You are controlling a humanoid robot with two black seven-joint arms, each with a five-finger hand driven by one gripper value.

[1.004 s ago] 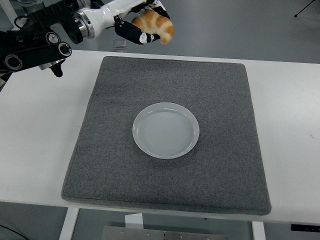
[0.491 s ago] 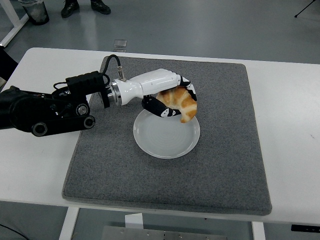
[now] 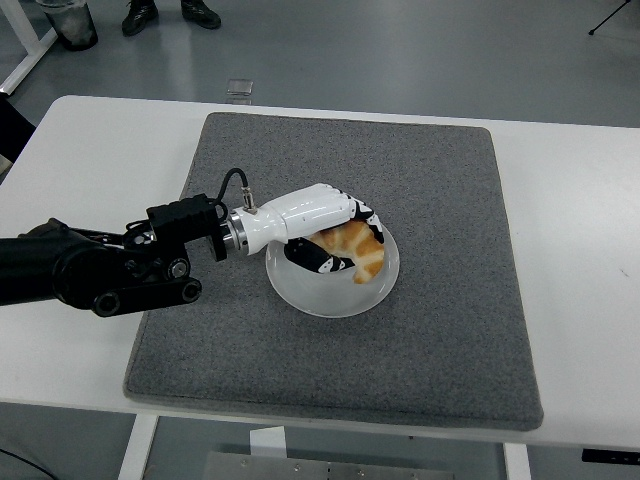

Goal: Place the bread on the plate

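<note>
A golden-brown croissant-shaped bread (image 3: 360,251) is held in my left hand (image 3: 335,240), whose white and black fingers are curled around it. The hand and bread are low over the white round plate (image 3: 325,290), at its upper right part; the bread looks to touch or nearly touch the plate. My left arm (image 3: 100,270) reaches in from the left edge across the grey mat (image 3: 440,300). My right arm is out of view.
The grey mat covers the middle of the white table (image 3: 580,230). A person's feet (image 3: 160,12) show on the floor at the top left, beside a table leg (image 3: 25,55).
My left hand has carried the bread from high at the top left down onto the plate. The arm has dropped lower and nearer the table.
</note>
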